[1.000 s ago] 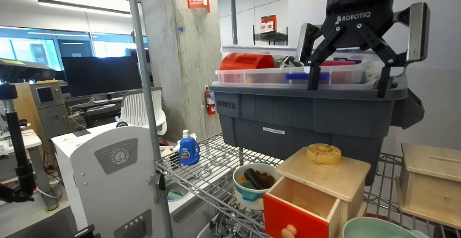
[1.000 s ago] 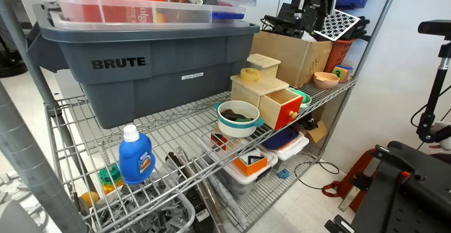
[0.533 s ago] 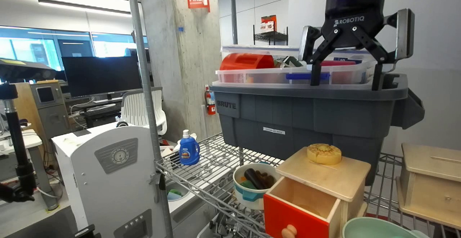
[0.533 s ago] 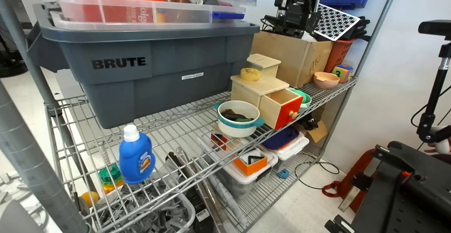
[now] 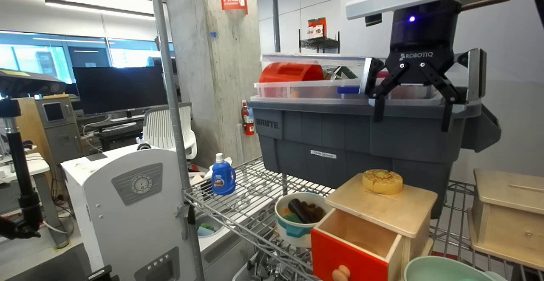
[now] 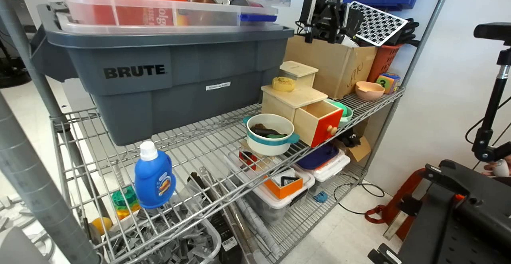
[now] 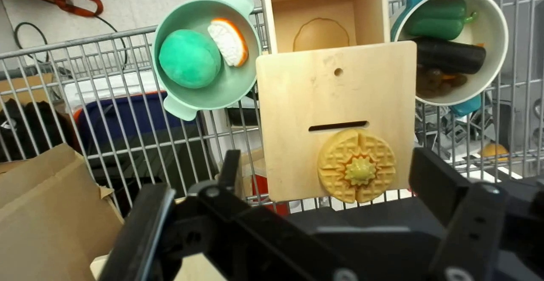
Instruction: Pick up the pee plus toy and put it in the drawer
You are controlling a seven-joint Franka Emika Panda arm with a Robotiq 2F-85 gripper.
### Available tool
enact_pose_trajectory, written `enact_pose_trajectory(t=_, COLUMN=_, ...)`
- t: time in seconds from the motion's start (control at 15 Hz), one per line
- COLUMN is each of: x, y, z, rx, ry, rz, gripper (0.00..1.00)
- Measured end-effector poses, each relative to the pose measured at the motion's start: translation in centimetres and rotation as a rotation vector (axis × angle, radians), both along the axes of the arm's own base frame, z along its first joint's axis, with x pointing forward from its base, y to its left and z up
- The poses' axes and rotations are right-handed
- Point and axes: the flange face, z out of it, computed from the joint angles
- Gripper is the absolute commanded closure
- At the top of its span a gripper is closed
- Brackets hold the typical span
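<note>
Just beside the wooden box (image 7: 293, 98), inside a pale green bowl (image 7: 236, 83), I find the green plush ball (image 7: 190, 58). It sits over on the bowl's side away from the wooden box, with an orange-edged white piece (image 7: 227, 43) lying between. The ball looks round to me, so I can read no pointing direction or long axis off it. The drawer (image 5: 350, 251) stands pulled out of the wooden box, its sides running straight out and its red front facing away from the body.

Higher than the wooden box and apart from it hangs my end effector (image 5: 412, 115), spread wide; its fingers (image 7: 231, 166) point down with only air between them, and I see it touching nothing. On top of the wooden box, towards the edge opposite the drawer, rests the yellow round toy (image 7: 359, 166). On the wooden box's other side from the bowl I have the white pot (image 6: 265, 148), with a green pepper-shaped piece (image 7: 442, 19) and a dark piece (image 7: 450, 55) in it. Behind the wooden box stands the grey tote (image 5: 306, 136); past the pot, well apart from the wooden box, a blue bottle (image 6: 153, 180) stands upright on the wire shelf (image 7: 85, 41).
</note>
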Motion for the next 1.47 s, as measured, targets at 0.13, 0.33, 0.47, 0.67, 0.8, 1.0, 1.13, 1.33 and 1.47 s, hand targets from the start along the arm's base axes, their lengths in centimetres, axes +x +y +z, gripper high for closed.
enact_pose_trajectory(t=0.13, x=0.4, y=0.1, z=-0.7, rx=0.003, ry=0.016, rz=0.003, gripper=0.00)
enact_pose_trajectory(t=0.33, x=1.0, y=0.4, z=-1.5, rx=0.009, ry=0.037, rz=0.010, gripper=0.00)
enact_pose_trajectory(t=0.47, x=1.4, y=0.6, z=-2.2, rx=0.014, ry=0.054, rz=0.016, gripper=0.00)
enact_pose_trajectory(t=0.67, x=2.0, y=1.0, z=-3.4, rx=0.020, ry=0.075, rz=0.024, gripper=0.00)
enact_pose_trajectory(t=0.8, x=2.3, y=1.2, z=-4.1, rx=0.020, ry=0.086, rz=0.030, gripper=0.00)
enact_pose_trajectory(t=1.0, x=2.7, y=1.5, z=-5.1, rx=0.015, ry=0.096, rz=0.040, gripper=0.00)
enact_pose_trajectory(t=1.13, x=3.0, y=1.7, z=-5.8, rx=0.007, ry=0.103, rz=0.047, gripper=0.00)
enact_pose_trajectory(t=1.33, x=3.3, y=1.9, z=-6.6, rx=-0.008, ry=0.107, rz=0.057, gripper=0.00)
enact_pose_trajectory(t=1.47, x=3.5, y=2.1, z=-7.0, rx=-0.014, ry=0.109, rz=0.061, gripper=0.00)
